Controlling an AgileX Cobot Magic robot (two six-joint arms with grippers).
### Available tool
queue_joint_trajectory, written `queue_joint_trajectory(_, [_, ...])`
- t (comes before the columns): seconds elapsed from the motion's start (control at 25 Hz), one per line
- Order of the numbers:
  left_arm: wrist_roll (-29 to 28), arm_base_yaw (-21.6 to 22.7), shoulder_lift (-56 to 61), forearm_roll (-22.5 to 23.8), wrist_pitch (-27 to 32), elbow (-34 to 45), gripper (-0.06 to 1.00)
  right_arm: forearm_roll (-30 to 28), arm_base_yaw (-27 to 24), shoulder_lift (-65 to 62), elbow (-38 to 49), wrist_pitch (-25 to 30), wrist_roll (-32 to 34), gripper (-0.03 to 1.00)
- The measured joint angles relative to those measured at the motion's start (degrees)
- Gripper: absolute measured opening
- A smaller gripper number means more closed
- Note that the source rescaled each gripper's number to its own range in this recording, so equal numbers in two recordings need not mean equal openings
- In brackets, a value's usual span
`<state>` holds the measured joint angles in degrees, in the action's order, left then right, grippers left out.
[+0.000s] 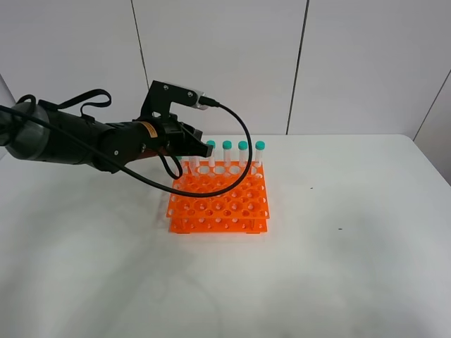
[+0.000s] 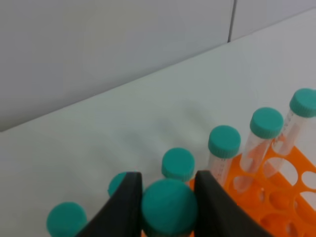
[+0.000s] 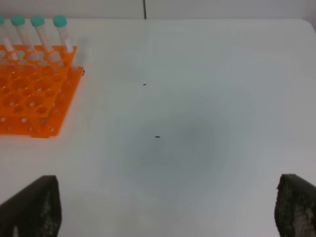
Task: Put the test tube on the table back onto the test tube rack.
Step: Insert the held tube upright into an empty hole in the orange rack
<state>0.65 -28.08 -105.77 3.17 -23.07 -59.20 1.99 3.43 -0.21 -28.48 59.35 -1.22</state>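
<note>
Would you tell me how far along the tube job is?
Done: the tube is off the table. In hand: the left gripper pinches its top at the rack's back row. Left: fully seating it in a hole and letting go. The right gripper hangs open, idle.

A pale grey panelled wall (image 1: 225, 63) fills the upper part of the frame, split by thin dark seams (image 1: 298, 67) that run slightly slanted. Below it a white matte table (image 1: 352, 267) spreads across the lower frame, its far right corner rounded. The light is soft and even, with faint shadows.
</note>
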Motion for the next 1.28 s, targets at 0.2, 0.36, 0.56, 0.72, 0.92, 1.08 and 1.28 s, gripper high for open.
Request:
queue_joint_trajectory(0.2, [-1.4,0.0,0.0,0.0,-0.3,0.0,0.0,0.0,0.0,0.0,0.0,0.0,0.0,0.93])
queue_joint_trajectory(0.36, [-2.1,0.0,-0.5,0.1,-0.6,0.0,0.0,0.0,0.0,0.0,0.0,0.0,0.0,0.93])
queue_joint_trajectory(0.56, [-2.2,0.0,-2.1,0.1,-0.9,0.0,0.0,0.0,0.0,0.0,0.0,0.0,0.0,0.93])
queue_joint_trajectory(0.72, [-2.2,0.0,-2.3,0.1,-2.3,0.0,0.0,0.0,0.0,0.0,0.0,0.0,0.0,0.93])
queue_joint_trajectory(0.92, [-3.1,0.0,-4.8,0.1,-3.3,0.0,0.0,0.0,0.0,0.0,0.0,0.0,0.0,0.93])
queue_joint_trajectory(1.08, [-3.4,0.1,-5.9,0.1,-3.7,0.0,0.0,0.0,0.0,0.0,0.0,0.0,0.0,0.93])
queue_joint_trajectory(1.28, [-3.4,0.1,-6.1,0.1,-4.0,0.0,0.0,0.0,0.0,0.0,0.0,-0.1,0.0,0.93])
